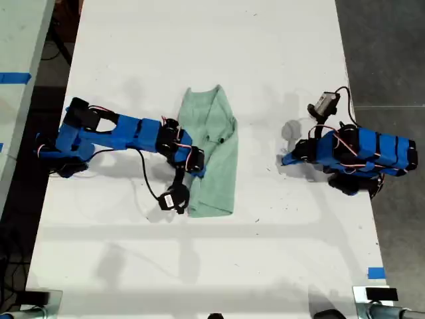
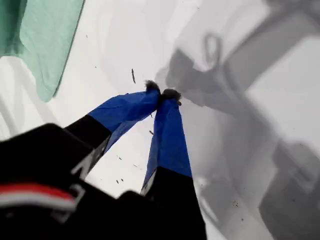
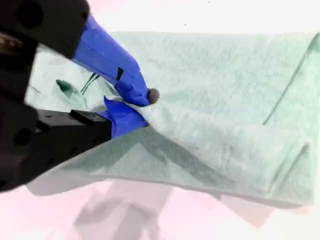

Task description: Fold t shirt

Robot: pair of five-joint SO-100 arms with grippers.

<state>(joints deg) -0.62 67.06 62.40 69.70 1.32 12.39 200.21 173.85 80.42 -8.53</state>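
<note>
My second gripper (image 3: 142,107) is clamped on the near long edge of the t shirt (image 1: 216,149), which stretches up-down in the exterior view, while my first gripper (image 2: 162,94), pinched together on nothing, sits well apart toward that view's right

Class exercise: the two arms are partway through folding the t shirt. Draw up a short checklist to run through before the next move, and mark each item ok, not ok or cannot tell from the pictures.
1. My second tool has cloth: ok, shut on a pinched ridge of the t shirt.
2. My first tool is free of cloth: ok, tips together over bare table, holding nothing.
3. First arm clear of the shirt: ok, parked at the exterior view's right, apart from it.
4. Shirt lies flat: not ok, creased and bunched.
5. How many layers are pinched: cannot tell.
6. Room on the table to fold: ok.
</note>
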